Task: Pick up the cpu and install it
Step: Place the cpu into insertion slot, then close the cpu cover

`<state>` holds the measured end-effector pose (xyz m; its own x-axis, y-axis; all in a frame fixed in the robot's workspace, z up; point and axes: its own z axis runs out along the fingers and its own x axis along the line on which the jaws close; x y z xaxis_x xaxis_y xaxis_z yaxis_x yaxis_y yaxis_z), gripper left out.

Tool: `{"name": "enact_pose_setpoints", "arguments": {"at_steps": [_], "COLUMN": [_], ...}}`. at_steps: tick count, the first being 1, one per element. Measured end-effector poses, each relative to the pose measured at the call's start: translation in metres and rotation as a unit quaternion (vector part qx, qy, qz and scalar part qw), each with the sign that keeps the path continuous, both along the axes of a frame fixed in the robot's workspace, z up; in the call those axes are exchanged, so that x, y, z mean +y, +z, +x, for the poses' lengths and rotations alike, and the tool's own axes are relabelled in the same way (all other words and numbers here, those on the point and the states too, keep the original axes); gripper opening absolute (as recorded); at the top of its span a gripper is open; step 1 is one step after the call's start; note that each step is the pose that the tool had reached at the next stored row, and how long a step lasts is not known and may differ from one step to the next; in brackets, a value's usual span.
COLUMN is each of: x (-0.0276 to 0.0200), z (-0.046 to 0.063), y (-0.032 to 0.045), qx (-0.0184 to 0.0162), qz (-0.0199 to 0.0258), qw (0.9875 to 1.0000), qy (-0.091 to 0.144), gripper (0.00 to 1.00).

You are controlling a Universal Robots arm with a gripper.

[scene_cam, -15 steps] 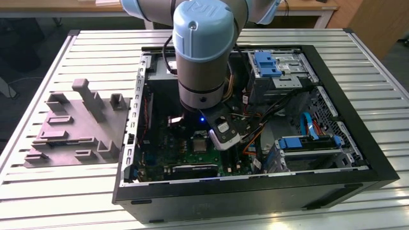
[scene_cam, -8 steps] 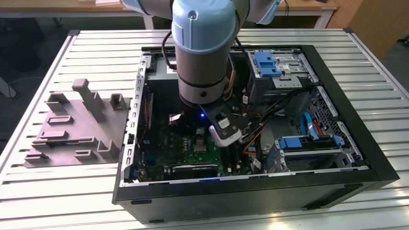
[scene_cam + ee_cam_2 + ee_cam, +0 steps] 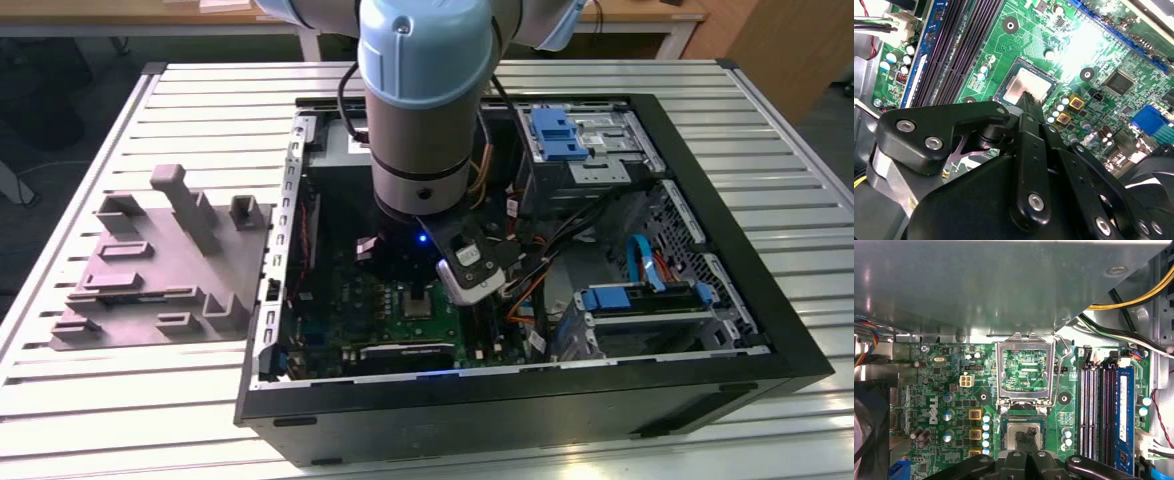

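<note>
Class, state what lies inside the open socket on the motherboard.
The cpu lies flat in the socket. The gripper covers part of its top, and whatever is beneath the cpu is hidden.

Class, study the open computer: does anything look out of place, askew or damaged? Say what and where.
Nothing looks damaged or spilled. The cpu lies square in its socket on the motherboard, with the gripper at it. The socket's metal cover stands open, not yet clamped.
</note>
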<state>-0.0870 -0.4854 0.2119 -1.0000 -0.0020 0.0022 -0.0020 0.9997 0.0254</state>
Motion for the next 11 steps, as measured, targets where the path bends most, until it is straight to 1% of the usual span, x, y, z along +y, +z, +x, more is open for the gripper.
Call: {"name": "enact_pose_setpoints", "arguments": {"at_steps": [11], "x": [0.0000], "z": [0.0000], "y": [0.0003], "qx": [0.0000], "qz": [0.0000], "qw": [1.0000], "qy": [0.000], "gripper": [0.11]}}
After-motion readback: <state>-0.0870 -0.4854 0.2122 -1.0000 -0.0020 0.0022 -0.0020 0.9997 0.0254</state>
